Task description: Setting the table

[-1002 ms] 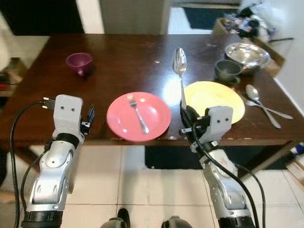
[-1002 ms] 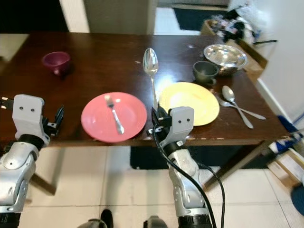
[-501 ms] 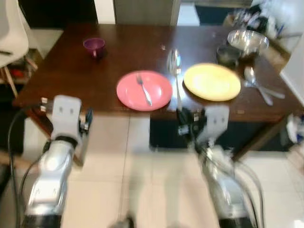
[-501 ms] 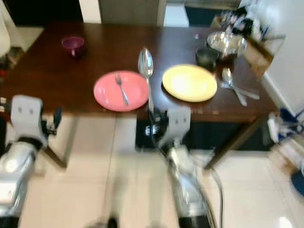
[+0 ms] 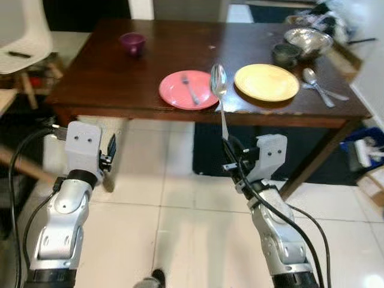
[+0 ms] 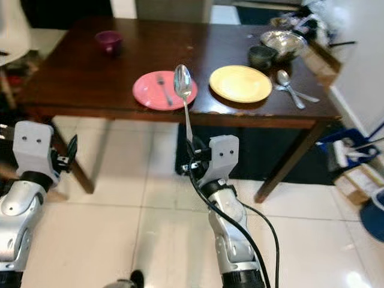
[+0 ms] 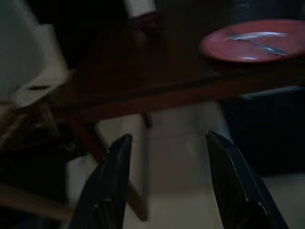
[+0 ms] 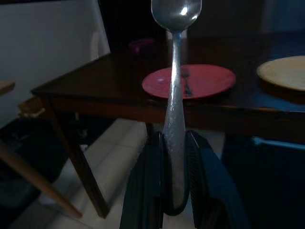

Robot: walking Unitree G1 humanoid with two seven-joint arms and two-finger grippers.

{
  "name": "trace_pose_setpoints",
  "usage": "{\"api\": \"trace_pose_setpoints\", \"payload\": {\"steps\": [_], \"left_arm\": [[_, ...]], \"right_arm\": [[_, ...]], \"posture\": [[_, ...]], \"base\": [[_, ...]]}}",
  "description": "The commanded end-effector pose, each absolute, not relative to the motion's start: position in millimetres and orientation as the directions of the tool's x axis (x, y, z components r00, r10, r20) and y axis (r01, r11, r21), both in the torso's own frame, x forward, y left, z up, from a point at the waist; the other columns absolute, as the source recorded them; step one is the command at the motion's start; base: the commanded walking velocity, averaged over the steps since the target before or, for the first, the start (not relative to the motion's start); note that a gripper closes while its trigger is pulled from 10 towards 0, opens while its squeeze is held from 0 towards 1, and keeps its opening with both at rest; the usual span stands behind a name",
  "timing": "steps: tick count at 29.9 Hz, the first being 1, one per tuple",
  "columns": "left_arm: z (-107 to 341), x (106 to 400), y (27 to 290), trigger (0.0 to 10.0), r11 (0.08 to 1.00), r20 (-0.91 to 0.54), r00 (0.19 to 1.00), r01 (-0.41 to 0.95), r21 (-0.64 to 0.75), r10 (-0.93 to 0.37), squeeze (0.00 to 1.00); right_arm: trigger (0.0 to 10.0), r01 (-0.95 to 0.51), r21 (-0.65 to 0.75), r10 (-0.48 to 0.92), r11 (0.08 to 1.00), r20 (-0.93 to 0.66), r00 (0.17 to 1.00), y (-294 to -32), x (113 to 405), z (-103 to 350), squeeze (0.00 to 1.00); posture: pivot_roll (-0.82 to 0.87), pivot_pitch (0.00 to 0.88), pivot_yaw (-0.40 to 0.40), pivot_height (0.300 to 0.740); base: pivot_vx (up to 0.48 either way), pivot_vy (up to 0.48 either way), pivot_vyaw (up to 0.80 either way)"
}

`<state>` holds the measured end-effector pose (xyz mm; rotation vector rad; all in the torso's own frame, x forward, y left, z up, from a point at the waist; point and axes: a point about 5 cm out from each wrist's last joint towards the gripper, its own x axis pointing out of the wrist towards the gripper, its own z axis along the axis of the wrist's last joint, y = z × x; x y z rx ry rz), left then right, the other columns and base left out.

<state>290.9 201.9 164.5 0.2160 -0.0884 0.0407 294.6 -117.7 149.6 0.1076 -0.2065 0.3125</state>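
While standing back from the table (image 5: pixel 108 90), the right gripper (image 5: pixel 230 157) is pinching 1 spoon (image 5: pixel 218 84) upright, bowl uppermost; the pink plate (image 5: pixel 187 90) is lying straight ahead. The left gripper (image 5: pixel 110 150) is hanging spread, holding nothing.

Polished metal spoon (image 5: pixel 218 84) gleaming in the right claw (image 5: pixel 228 146) | dark wooden tabletop (image 5: pixel 120 78) showing a glossy varnish | pink plate (image 5: pixel 188 90) and yellow plate (image 5: pixel 266 82) looking smooth, slightly shiny | steel bowl (image 5: pixel 308 42) reflecting light | pale floor tiles (image 5: pixel 174 222) shining glossy | black claw fingers (image 8: pixel 147 191) appearing matt
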Motion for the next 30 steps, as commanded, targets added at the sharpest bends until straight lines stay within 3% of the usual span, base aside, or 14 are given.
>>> {"api": "trace_pose_setpoints", "payload": {"steps": [1,30], "left_arm": [[162.5,289.9,201.9,10.0,0.974,0.080,0.996,-0.044,0.221,0.026,0.00],[162.3,289.0,202.0,10.0,0.974,0.075,0.997,-0.040,0.221,0.023,0.00]], "right_arm": [[10.0,-0.306,0.085,0.282,0.948,0.216,0.935,-119.5,293.4,147.1,0.00],[10.0,-0.308,0.097,0.283,0.946,0.213,0.935,-117.8,293.6,145.1,0.00]], "posture": [[-0.06,0.015,0.052,0.740],[-0.05,0.021,0.056,0.740]], "base": [[-0.360,0.000,0.00],[-0.364,0.000,0.00]]}}
